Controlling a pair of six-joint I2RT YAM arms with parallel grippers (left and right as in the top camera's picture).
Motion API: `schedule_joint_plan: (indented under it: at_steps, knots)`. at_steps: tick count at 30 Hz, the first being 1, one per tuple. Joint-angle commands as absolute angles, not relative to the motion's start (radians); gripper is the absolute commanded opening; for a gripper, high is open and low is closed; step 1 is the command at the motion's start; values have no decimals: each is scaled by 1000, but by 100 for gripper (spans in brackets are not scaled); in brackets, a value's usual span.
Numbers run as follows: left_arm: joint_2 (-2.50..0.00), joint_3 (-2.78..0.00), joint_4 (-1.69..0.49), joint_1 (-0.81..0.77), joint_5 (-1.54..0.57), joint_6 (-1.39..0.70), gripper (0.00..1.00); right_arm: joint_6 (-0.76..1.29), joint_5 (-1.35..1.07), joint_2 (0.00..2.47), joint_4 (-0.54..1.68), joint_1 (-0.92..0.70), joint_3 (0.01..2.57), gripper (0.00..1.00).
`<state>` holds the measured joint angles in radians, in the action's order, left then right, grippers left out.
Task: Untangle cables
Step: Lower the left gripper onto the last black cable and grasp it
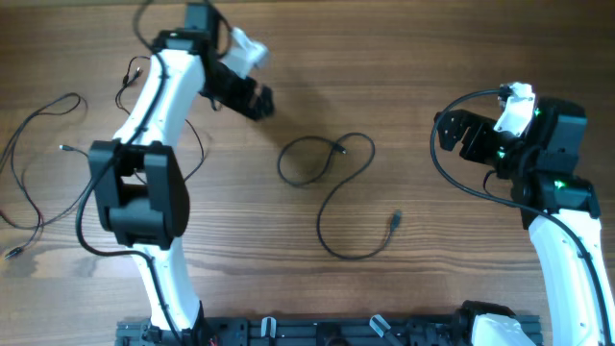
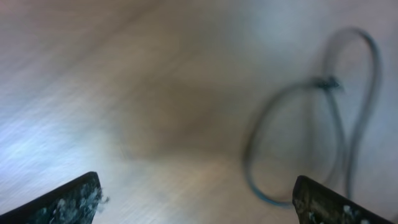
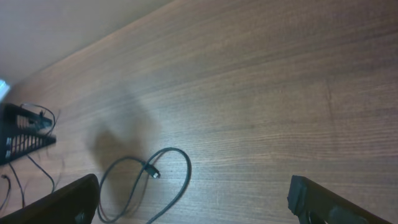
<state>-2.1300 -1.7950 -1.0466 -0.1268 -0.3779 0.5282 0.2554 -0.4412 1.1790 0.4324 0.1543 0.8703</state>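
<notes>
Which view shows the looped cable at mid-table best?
Overhead: the whole cable, loop to plug, is sharp. Left wrist shows it only as a blurred loop; right wrist cuts it off at the bottom edge.

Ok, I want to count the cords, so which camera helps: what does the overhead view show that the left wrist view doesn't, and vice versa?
Only overhead: more thin cords lying beside the left arm, and the open right gripper. Only left wrist: a close, blurred look between the left gripper's spread fingers. Both: the looped cable with its plug, lying on the wooden table.
</notes>
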Motion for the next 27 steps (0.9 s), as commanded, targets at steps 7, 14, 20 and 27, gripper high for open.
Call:
schedule_joint_plan:
  at_steps: [7,14,20,27]
  knots:
    - [-2142,-1697,-1120,-365,-486,778,100,235,-434,1181,432,159,877,100]
    - [-2142,-1492,-933,-502,-486,778,100,221,-434,1182,458,159,877,100]
    - [-2142,-1425,-802,-546,-486,778,68,200,-434,1182,488,159,876,100]
    - [-2142,-1425,-789,-546,-486,743,4,183,-434,1183,490,159,876,100]
